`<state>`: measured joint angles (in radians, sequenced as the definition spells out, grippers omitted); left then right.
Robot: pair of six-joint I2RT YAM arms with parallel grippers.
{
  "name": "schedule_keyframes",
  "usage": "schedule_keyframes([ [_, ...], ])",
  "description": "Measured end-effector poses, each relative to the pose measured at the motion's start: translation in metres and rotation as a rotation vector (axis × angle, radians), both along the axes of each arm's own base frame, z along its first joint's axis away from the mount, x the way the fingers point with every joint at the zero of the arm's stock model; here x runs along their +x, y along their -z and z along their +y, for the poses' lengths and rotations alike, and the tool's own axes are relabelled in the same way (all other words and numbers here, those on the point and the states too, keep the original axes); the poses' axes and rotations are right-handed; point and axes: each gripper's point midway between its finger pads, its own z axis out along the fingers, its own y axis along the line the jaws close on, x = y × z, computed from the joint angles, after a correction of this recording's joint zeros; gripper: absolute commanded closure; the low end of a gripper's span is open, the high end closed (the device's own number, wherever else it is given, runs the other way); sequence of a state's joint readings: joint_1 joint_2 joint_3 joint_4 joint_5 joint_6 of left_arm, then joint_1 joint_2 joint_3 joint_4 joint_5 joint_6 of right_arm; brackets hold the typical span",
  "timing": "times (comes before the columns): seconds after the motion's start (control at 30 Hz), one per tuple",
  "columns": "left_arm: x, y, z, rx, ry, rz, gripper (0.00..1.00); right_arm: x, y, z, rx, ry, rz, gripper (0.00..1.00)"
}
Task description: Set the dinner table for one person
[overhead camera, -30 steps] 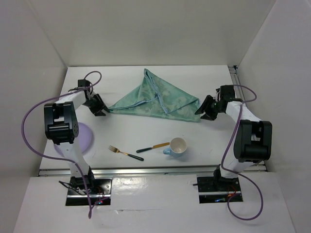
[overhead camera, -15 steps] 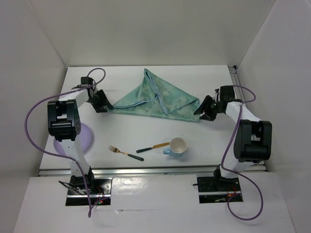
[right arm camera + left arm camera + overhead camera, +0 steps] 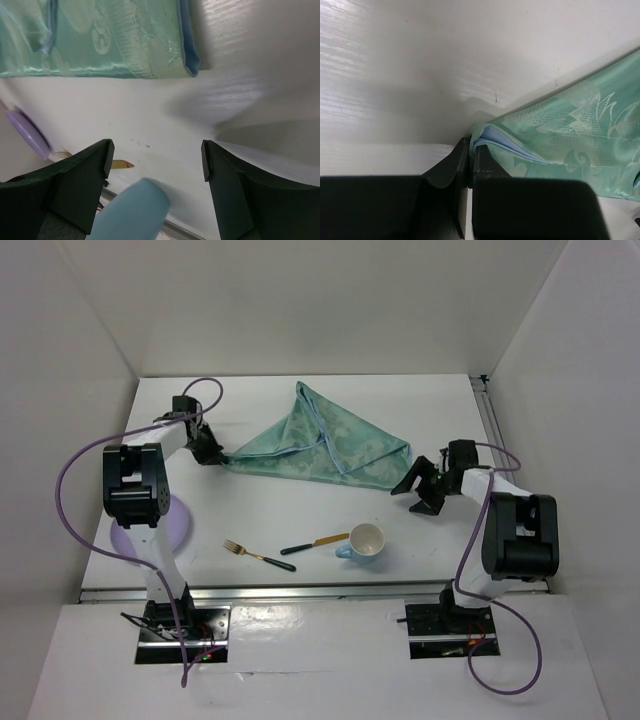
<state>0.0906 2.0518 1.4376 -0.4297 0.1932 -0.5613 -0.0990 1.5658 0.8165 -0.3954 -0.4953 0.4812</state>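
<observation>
White dinner table (image 3: 300,515): railed top boxed in by plain walls (image 3: 300,310); it fills the workspace and every item lies on it.
plate (image 3: 176,524): lavender, at the near left edge, partly hidden under the left arm (image 3: 132,490).
left gripper (image 3: 469,152): clamped on the very tip of the cloth mat (image 3: 320,445), at its left corner.
risk, left: with so little fabric in the jaws, a firm pull could slip the corner free.
cloth mat: teal, folded over itself into a rough triangle, toward the far side.
fork (image 3: 250,552), knife (image 3: 315,543): near centre, in front of the mat and apart from it.
cup (image 3: 365,542): light blue, just right of the knife.
right gripper (image 3: 415,495): jaws spread wide, holding nothing, just off the mat's right corner.
risk, right: a pull from the left alone would likely drag the whole mat rather than unfold it, and a low sweep by this arm could knock the nearby cup.
</observation>
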Motion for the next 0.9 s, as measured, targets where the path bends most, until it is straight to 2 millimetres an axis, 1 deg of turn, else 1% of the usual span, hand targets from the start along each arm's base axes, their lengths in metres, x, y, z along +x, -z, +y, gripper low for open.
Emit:
schedule_keyframes([
  [0.1,0.000,-0.001,0.000,0.004,-0.001,0.001,1.00,0.004,-0.002,0.004,0.041,0.047,-0.022,0.19],
  [0.23,-0.004,-0.001,0.001,0.011,0.001,0.015,1.00,0.021,-0.001,0.007,0.091,0.120,-0.051,0.27],
  [0.27,-0.006,-0.001,0.001,0.012,0.001,0.020,1.00,0.026,-0.001,0.007,0.101,0.141,-0.060,0.32],
  [0.33,-0.009,-0.001,0.000,0.011,0.001,0.030,1.00,0.033,0.002,0.006,0.119,0.189,-0.061,0.37],
  [0.43,-0.015,-0.003,0.000,0.011,0.002,0.039,1.00,0.039,0.012,0.006,0.123,0.264,-0.041,0.43],
  [0.5,-0.018,-0.005,0.000,0.010,0.002,0.044,1.00,0.044,0.012,0.010,0.120,0.301,-0.041,0.48],
  [0.57,-0.020,-0.007,-0.001,0.010,0.002,0.046,1.00,0.051,0.015,0.012,0.103,0.342,-0.047,0.65],
  [0.6,-0.020,-0.008,-0.001,0.010,0.003,0.046,1.00,0.053,0.017,0.013,0.090,0.362,-0.047,0.77],
  [0.63,-0.021,-0.009,-0.001,0.010,0.004,0.046,1.00,0.055,0.020,0.013,0.076,0.379,-0.045,0.95],
  [0.67,-0.022,-0.010,-0.001,0.011,0.005,0.048,1.00,0.057,0.022,0.010,0.061,0.406,-0.043,1.00],
  [0.73,-0.024,-0.012,-0.001,0.009,0.008,0.057,1.00,0.064,0.022,0.008,0.038,0.431,-0.048,1.00],
  [0.8,-0.023,-0.019,-0.002,0.002,0.014,0.061,1.00,0.079,0.014,0.003,0.010,0.444,-0.071,1.00],
  [0.83,-0.022,-0.024,-0.004,-0.003,0.017,0.059,1.00,0.089,0.007,0.000,-0.001,0.446,-0.088,1.00],
  [0.87,-0.018,-0.031,-0.005,-0.009,0.022,0.050,1.00,0.103,-0.005,-0.002,-0.011,0.444,-0.124,1.00],
  [0.9,-0.013,-0.040,-0.005,-0.014,0.027,0.032,1.00,0.119,-0.022,-0.004,-0.019,0.439,-0.174,1.00],
])
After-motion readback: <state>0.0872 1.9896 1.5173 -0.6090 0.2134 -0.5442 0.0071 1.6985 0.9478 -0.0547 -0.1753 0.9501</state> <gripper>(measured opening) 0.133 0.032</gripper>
